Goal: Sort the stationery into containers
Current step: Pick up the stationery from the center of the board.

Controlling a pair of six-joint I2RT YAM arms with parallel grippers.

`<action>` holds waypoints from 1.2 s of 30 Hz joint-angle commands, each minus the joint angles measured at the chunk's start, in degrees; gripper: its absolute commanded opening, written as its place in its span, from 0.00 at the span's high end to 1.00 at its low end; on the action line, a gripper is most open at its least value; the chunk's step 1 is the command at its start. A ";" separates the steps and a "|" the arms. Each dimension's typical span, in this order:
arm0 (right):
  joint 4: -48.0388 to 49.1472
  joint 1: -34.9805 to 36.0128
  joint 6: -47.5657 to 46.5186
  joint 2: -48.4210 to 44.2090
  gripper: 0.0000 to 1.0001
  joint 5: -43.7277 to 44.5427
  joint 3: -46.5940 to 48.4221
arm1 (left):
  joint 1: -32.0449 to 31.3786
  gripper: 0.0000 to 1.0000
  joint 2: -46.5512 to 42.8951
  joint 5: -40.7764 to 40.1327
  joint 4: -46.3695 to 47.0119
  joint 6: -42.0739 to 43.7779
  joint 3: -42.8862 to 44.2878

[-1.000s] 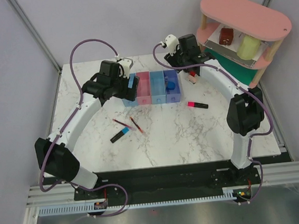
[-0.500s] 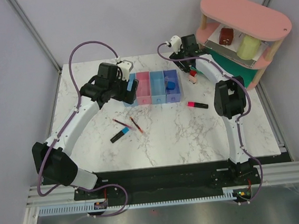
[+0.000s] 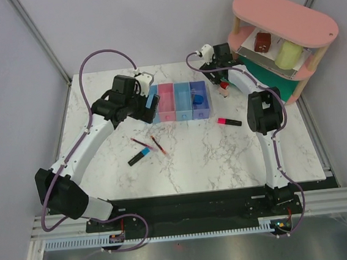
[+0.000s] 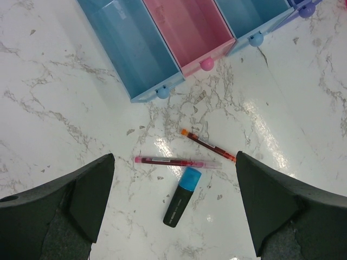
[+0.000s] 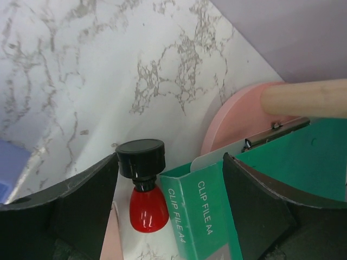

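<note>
The four joined containers, light blue (image 3: 150, 109), pink (image 3: 166, 103), light blue (image 3: 183, 101) and darker blue (image 3: 200, 101), stand at the back middle; the darker one holds a blue item (image 3: 198, 98). My left gripper (image 3: 150, 101) hovers open and empty above the leftmost bin's near end. Below it lie a blue-ended black marker (image 4: 181, 197) and two thin red pens (image 4: 176, 161) (image 4: 209, 145). My right gripper (image 3: 220, 76) is open over a small red, black-capped item (image 5: 142, 184), which sits between the jaws untouched. A pink-red-ended marker (image 3: 229, 122) lies to the right.
The pink oval two-tier shelf (image 3: 285, 15) stands at the back right with a brown block (image 3: 262, 41) and a pale green cylinder (image 3: 288, 54). A green clip file box (image 5: 209, 216) leans by the shelf, close to my right gripper. A pinkish edge (image 5: 116, 238) shows beside the red item.
The right arm's elbow has swung back toward the shelf while its gripper came down and to the right to the red item. The left gripper has shifted slightly toward the near left.
</note>
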 commanded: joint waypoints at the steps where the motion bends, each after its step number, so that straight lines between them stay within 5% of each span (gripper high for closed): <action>1: 1.88 -0.85 -0.84 1.69 0.15 -1.53 1.37 | 0.16 0.00 -2.10 -2.29 0.13 2.35 -0.84; 26: 2.59 -1.46 -2.69 4.42 0.15 -8.65 -1.62 | 0.16 0.00 -1.83 -5.19 0.13 4.02 -1.19; 36: 2.24 -1.38 -2.42 5.83 0.23 -10.41 -1.35 | 0.07 0.00 -1.39 -5.37 0.13 4.02 -1.19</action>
